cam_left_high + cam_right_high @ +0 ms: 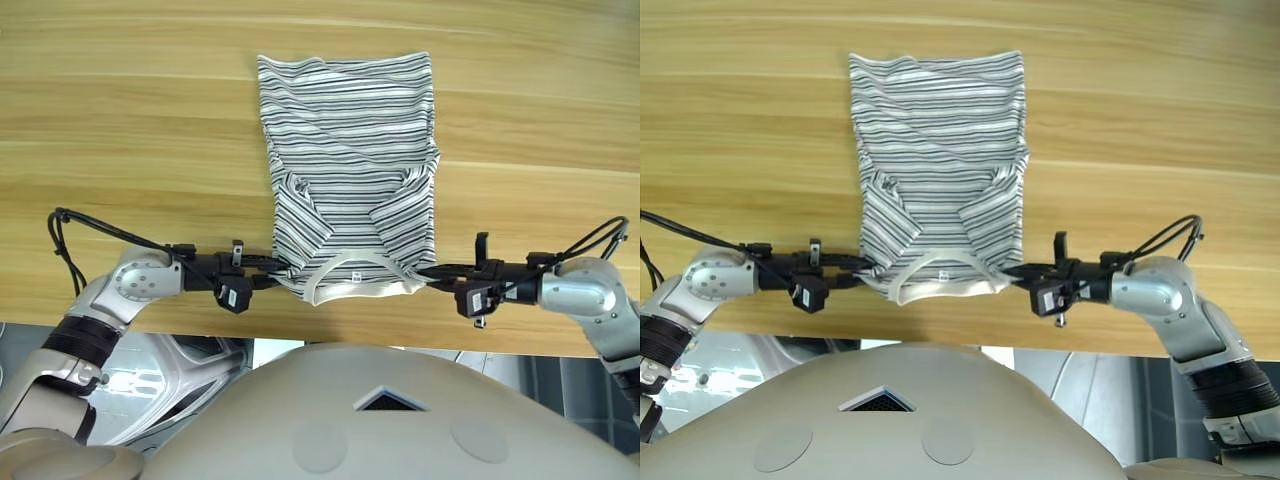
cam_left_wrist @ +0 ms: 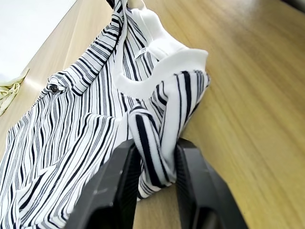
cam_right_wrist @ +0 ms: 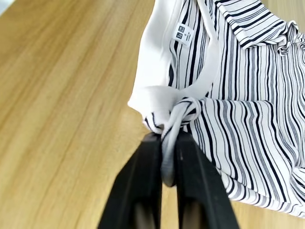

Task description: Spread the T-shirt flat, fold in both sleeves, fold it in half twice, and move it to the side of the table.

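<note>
The wooden counter (image 1: 120,150) carries the striped T-shirt (image 1: 350,170), which lies flat between your two hands and stretches away from them. Its sleeves are already turned in, so I judge the first half-fold to be the step in hand. Lift both shoulder corners together and level, carry them over the body toward the far hem (image 1: 345,62), and lay edge on edge; uneven height or pace would likely skew the crease. Both arms lie low along the near edge, pointing at each other. Your left hand (image 1: 278,268) is clamped on one shoulder corner and your right hand (image 1: 428,272) on the other. Each sits beside the white collar (image 1: 355,282), with cloth pinched between black fingers (image 3: 143,186).
</note>
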Controlling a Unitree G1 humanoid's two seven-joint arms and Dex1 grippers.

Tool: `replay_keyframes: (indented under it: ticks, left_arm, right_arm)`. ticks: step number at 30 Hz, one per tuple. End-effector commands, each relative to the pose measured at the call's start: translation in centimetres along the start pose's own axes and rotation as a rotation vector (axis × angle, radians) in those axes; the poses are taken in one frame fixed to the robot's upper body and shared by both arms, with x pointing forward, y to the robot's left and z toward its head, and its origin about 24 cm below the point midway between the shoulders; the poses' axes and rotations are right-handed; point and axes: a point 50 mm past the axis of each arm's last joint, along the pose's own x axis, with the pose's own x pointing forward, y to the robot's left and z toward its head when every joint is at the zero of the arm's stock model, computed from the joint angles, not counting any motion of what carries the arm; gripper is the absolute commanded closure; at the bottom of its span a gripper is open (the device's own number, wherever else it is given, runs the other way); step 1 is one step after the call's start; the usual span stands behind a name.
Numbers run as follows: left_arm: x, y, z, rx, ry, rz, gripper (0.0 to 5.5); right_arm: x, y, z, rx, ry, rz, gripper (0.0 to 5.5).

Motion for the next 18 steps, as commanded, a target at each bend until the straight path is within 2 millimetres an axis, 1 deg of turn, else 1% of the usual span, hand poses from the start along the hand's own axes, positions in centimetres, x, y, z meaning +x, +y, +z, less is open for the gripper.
replay_keyframes:
  ticks: [1,4,6,9,11,13,15,18]
  left_arm:
    - [0.1,0.1,-0.1,-0.008,0.018,-0.030,4.27]
    - [-0.2,1.1,0.3,0.003,-0.010,0.011,4.27]
    - [-0.8,1.9,1.3,0.017,-0.047,0.040,4.27]
    - [-2.3,3.5,3.6,0.065,-0.122,0.092,4.27]
    - [-3.7,4.7,5.5,0.115,-0.172,0.134,4.27]
    - [-5.1,5.5,6.9,0.150,-0.202,0.165,4.27]
    - [-6.4,6.0,7.6,0.169,-0.206,0.192,4.27]
    - [-7.5,6.1,7.9,0.177,-0.186,0.218,4.27]
  right_arm:
    - [-0.6,-0.9,0.4,-0.038,-0.001,-0.024,5.43]
    - [-1.1,-1.4,1.2,-0.062,-0.036,-0.042,5.44]
    - [-1.7,-1.7,2.1,-0.081,-0.073,-0.054,5.44]
    - [-2.7,-1.9,3.2,-0.108,-0.123,-0.066,5.44]
    - [-3.4,-2.1,4.1,-0.128,-0.167,-0.076,5.44]
    - [-4.1,-2.2,4.9,-0.143,-0.205,-0.084,5.44]
    - [-4.6,-2.3,5.4,-0.153,-0.223,-0.086,5.44]
    - [-5.3,-2.4,6.1,-0.163,-0.248,-0.090,5.44]
